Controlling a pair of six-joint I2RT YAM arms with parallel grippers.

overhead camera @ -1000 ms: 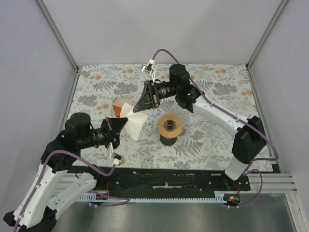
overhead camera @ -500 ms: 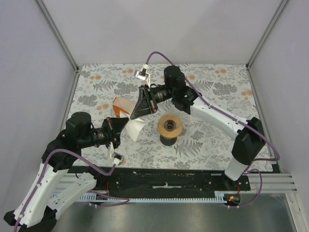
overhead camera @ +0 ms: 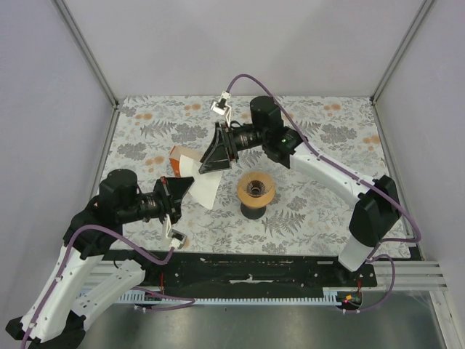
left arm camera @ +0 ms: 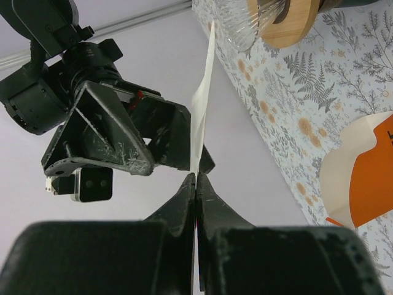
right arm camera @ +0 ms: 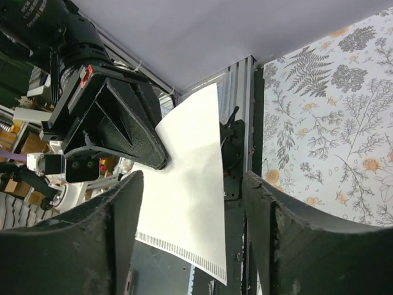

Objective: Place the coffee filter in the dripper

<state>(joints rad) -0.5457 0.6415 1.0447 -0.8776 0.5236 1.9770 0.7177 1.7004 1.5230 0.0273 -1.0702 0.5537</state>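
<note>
Left of centre, the left gripper [overhead camera: 188, 186] pinches the flat white filter [overhead camera: 207, 187] above the counter [overhead camera: 320, 200], just left of the dripper [overhead camera: 256, 190]. The right gripper [overhead camera: 205, 166] gapes wide, the filter between its fingers.

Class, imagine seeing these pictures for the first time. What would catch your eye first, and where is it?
The white coffee filter, held up in the air left of centre, stands out. The left gripper pinches its edge while the right gripper straddles it with open fingers. Just to its right, the tan-rimmed dripper stands empty on the floral table.
</note>
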